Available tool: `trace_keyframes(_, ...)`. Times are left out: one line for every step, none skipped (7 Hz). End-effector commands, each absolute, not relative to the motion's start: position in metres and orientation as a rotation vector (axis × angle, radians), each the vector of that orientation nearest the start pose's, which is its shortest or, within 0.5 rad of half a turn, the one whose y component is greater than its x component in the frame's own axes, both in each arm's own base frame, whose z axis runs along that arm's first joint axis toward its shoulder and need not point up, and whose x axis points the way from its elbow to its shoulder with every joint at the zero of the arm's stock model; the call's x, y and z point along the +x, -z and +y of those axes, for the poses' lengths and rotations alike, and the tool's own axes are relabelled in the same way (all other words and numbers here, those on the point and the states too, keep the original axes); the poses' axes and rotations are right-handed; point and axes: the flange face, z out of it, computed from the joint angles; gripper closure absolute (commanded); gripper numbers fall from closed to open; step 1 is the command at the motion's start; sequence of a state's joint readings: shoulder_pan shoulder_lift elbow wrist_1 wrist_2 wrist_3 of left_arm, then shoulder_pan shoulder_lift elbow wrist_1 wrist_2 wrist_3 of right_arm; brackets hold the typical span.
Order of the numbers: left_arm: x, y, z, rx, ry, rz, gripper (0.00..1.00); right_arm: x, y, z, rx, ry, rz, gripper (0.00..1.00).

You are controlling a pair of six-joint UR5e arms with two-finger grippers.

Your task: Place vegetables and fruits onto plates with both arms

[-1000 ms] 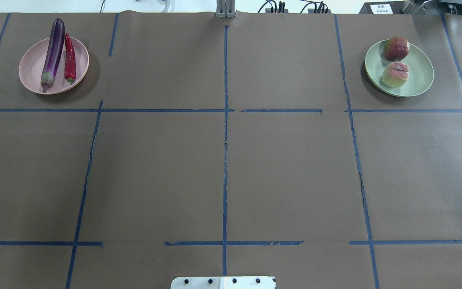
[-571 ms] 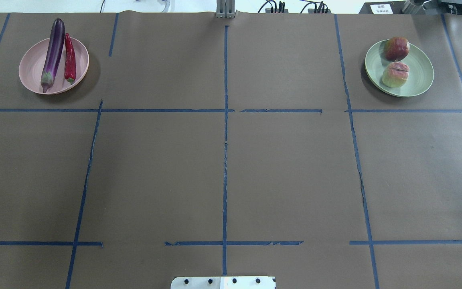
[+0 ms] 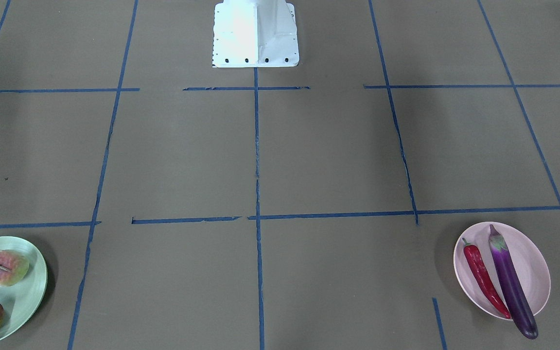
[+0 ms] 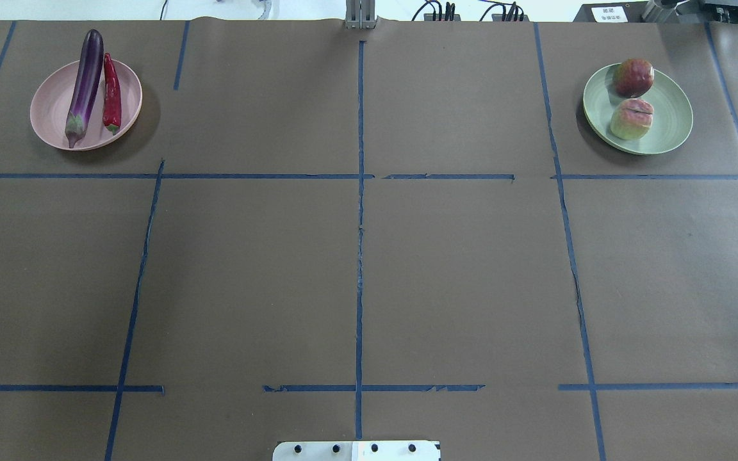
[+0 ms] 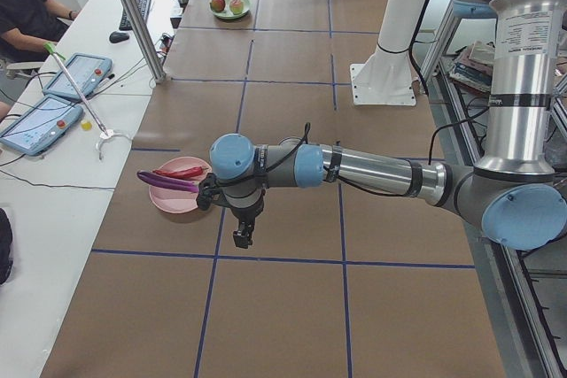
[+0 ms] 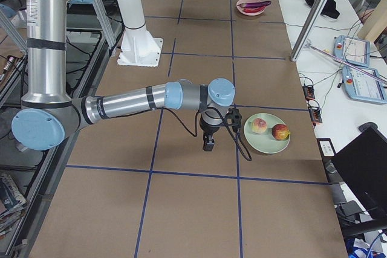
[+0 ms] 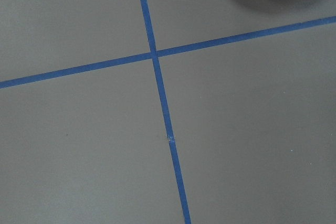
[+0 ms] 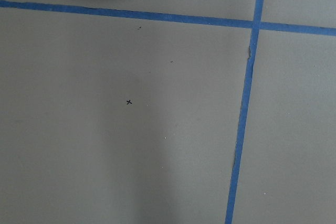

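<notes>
Over the brown table (image 4: 369, 256), the left arm (image 5: 372, 170) and right arm (image 6: 127, 104) hang just beside the far-corner pink plate (image 4: 49, 109) and green plate (image 4: 673, 121), the eggplant (image 4: 85, 86) lying stem toward the robot with its tip past the pink plate's far rim, the chili (image 4: 111, 96) parallel beside it, the red-yellow fruit (image 4: 633, 77) and grooved pink fruit (image 4: 631, 120) on the green plate, and I cannot tell whether the left gripper (image 5: 241, 238) or right gripper (image 6: 208, 144) is spread.
</notes>
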State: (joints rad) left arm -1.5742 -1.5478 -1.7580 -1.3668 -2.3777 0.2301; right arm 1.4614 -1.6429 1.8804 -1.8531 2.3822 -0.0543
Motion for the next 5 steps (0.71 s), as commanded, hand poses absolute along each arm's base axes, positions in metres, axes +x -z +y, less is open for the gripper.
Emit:
trace_keyframes(-0.0628,-0.5945,-0.4746,0.061,-0.2,0.807,0.0,0.0106,-0.5647,-0.4518,-0.06,0.141,-0.811,0.0)
trace_keyframes(-0.0628,-0.5945,-0.4746,0.061,-0.2,0.807,0.0,0.0106,-0.5641,-0.4523,-0.06,0.141,-0.811,0.0)
trace_keyframes(-0.0621,-0.5945,-0.4747,0.06,-0.202,0.807,0.0,0.0092,-0.5647,-0.4525,-0.061,0.145,-0.811,0.0)
trace_keyframes(-0.0621,-0.5952,-0.4747,0.059,-0.201,0.807,0.0,0.0085,-0.5647,-0.4525,-0.061,0.147,-0.811,0.0)
trace_keyframes(-0.0621,-0.5923,-0.4754,0.064,-0.204,0.806,0.0,0.0078,-0.564,-0.4525,-0.06,0.149,-0.811,0.0)
